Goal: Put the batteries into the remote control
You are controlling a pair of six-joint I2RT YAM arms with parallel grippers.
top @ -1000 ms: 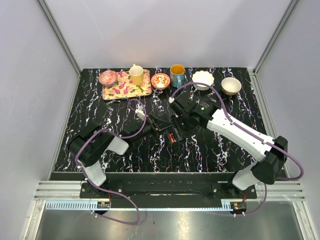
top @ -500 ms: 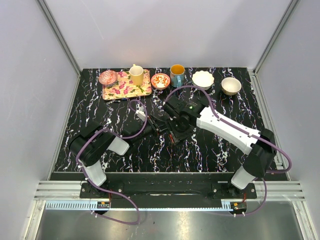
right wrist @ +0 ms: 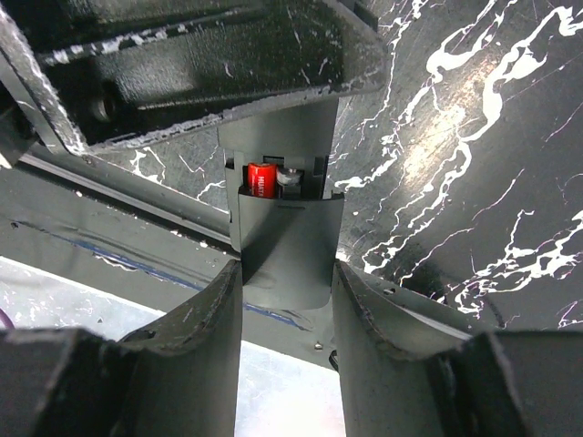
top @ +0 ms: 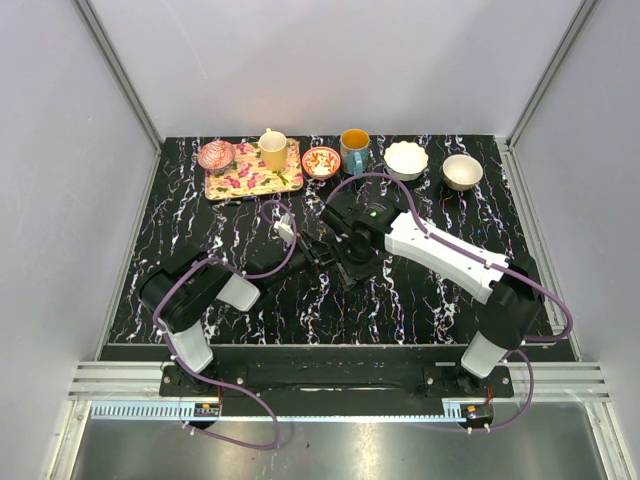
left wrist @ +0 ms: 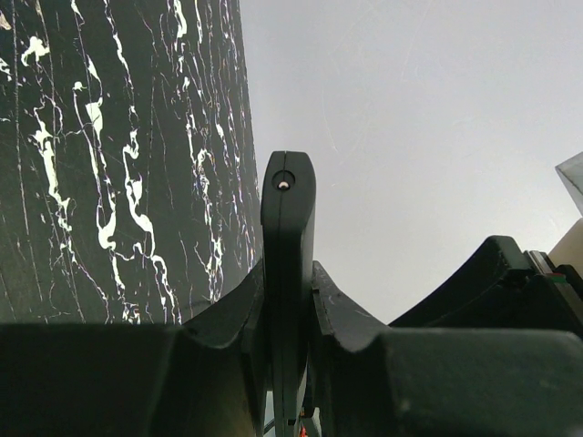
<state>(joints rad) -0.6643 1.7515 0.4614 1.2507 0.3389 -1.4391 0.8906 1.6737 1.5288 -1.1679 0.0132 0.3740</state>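
Black marble table (top: 400, 300): left gripper (left wrist: 288, 296) clamps the remote control (left wrist: 288, 209), right gripper (right wrist: 285, 284) pinches its cover (right wrist: 285, 241), which could jam if skewed

Dishes (top: 406, 158) along the far edge, left claw (top: 318, 256) and right claw (top: 349, 262) meeting centrally, bare marble (top: 400, 302) either side.

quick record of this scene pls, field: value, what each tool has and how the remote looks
left tool: shut on remote, held edge-on
right tool: shut on cover, pinched by its sides
battery bay: partly uncovered, red battery showing
where: both tools meet over mid table
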